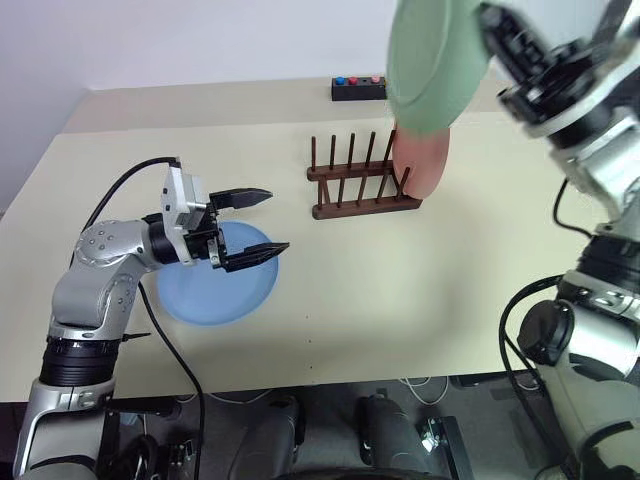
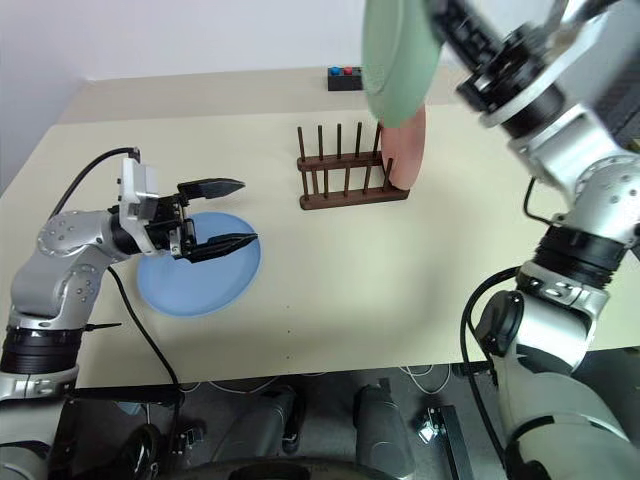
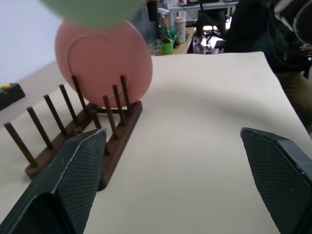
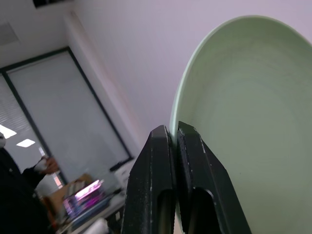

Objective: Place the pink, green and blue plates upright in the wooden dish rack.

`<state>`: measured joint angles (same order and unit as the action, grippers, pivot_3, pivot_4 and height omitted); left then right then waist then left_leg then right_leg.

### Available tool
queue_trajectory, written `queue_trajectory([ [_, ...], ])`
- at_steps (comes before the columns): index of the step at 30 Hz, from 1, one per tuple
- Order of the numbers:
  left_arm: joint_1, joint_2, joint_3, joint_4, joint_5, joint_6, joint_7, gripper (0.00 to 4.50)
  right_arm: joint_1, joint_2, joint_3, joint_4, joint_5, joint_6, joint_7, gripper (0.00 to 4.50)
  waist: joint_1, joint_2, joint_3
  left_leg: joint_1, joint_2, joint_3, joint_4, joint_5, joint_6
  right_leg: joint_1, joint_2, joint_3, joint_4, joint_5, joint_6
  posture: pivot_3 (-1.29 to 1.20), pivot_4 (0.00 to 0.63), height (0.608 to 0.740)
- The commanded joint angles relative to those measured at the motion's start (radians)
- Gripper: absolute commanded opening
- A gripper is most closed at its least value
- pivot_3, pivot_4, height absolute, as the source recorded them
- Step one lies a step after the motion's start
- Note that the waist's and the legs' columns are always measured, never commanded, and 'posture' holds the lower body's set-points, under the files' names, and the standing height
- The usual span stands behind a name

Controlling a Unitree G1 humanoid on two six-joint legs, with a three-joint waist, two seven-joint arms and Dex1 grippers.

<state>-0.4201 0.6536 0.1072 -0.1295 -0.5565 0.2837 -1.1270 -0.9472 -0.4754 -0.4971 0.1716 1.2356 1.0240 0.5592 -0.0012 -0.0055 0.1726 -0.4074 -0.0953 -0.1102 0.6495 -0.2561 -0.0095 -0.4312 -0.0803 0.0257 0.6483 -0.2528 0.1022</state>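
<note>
right gripper (image 4: pixel 173 141): nearest your head camera, upper right of the eye views. Fingers pinched on the rim of the green plate (image 1: pixel 430 62), held up in the air on edge, above the right end of the rack.
left gripper (image 1: pixel 250 228): left-centre of the eye views, jaws spread wide, nothing between them. It hangs over the right edge of the blue plate (image 1: pixel 205 290); it doesn't touch.
blue plate: flat on the table (image 1: pixel 420 290), lower left of centre, well apart from the rack.
pink plate (image 3: pixel 105 63): upright between the pegs at the right end of the wooden dish rack (image 1: pixel 355 185). The green plate partly hides it in your eye views.
rack: upper centre of frame, remaining slots to the left hold nothing.
black box (image 1: pixel 358 88): coloured buttons, back edge of table, behind the rack.
</note>
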Motion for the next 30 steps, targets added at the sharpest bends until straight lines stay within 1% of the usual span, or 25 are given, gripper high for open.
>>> queue_trajectory([
  [1, 0.013, 0.016, 0.044, -0.04, -0.025, 0.004, 0.014, 4.5, -0.004, 0.027, 0.035, -0.001, -0.04, -0.064, 0.033, 0.01, -0.005, 0.0, 0.0, 0.0, 0.0, 0.0, 0.0, 0.0, 0.0, 0.0, 0.0, 0.0, 0.0, 0.0, 0.0, 0.0, 0.15, 0.74],
  [5, 0.023, 0.018, 0.044, -0.053, -0.026, 0.009, 0.024, 4.5, 0.001, 0.058, 0.079, 0.022, -0.098, -0.113, 0.061, 0.01, -0.011, 0.0, 0.0, 0.0, 0.0, 0.0, 0.0, 0.0, 0.0, 0.0, 0.0, 0.0, 0.0, 0.0, 0.0, 0.0, 0.15, 0.74],
  [8, 0.026, 0.017, 0.043, -0.067, -0.029, 0.017, 0.032, 4.5, 0.0, 0.081, 0.082, 0.06, -0.124, -0.146, 0.063, 0.01, -0.013, 0.0, 0.0, 0.0, 0.0, 0.0, -0.001, 0.0, 0.0, -0.001, 0.0, -0.001, 0.0, 0.0, 0.0, 0.0, 0.15, 0.74],
  [15, 0.036, 0.024, 0.046, -0.084, -0.035, 0.027, 0.036, 4.5, -0.001, 0.101, 0.093, 0.11, -0.14, -0.154, 0.082, 0.01, -0.014, 0.0, 0.0, 0.0, 0.0, 0.0, -0.001, 0.0, 0.0, -0.001, 0.0, 0.0, 0.0, 0.0, 0.0, 0.0, 0.15, 0.74],
  [21, 0.04, 0.027, 0.045, -0.094, -0.038, 0.031, 0.039, 4.5, 0.028, 0.123, 0.127, 0.121, -0.202, -0.181, 0.089, 0.01, -0.013, 0.0, 0.0, 0.0, 0.0, 0.0, -0.001, 0.0, 0.0, -0.001, 0.0, 0.0, 0.0, 0.0, 0.0, 0.0, 0.15, 0.74],
  [25, 0.043, 0.03, 0.043, -0.098, -0.034, 0.031, 0.04, 4.5, 0.047, 0.118, 0.158, 0.135, -0.262, -0.204, 0.107, 0.01, -0.014, 0.0, 0.0, 0.0, 0.0, 0.0, -0.001, 0.0, -0.001, -0.001, 0.0, 0.0, 0.0, 0.0, 0.0, 0.0, 0.15, 0.74],
  [30, 0.049, 0.03, 0.043, -0.108, -0.038, 0.039, 0.041, 4.5, 0.048, 0.119, 0.154, 0.148, -0.287, -0.214, 0.112, 0.01, -0.015, 0.0, 0.0, 0.0, 0.0, 0.0, -0.001, 0.001, -0.002, -0.002, 0.001, 0.0, 0.0, 0.0, 0.0, 0.0, 0.15, 0.74],
])
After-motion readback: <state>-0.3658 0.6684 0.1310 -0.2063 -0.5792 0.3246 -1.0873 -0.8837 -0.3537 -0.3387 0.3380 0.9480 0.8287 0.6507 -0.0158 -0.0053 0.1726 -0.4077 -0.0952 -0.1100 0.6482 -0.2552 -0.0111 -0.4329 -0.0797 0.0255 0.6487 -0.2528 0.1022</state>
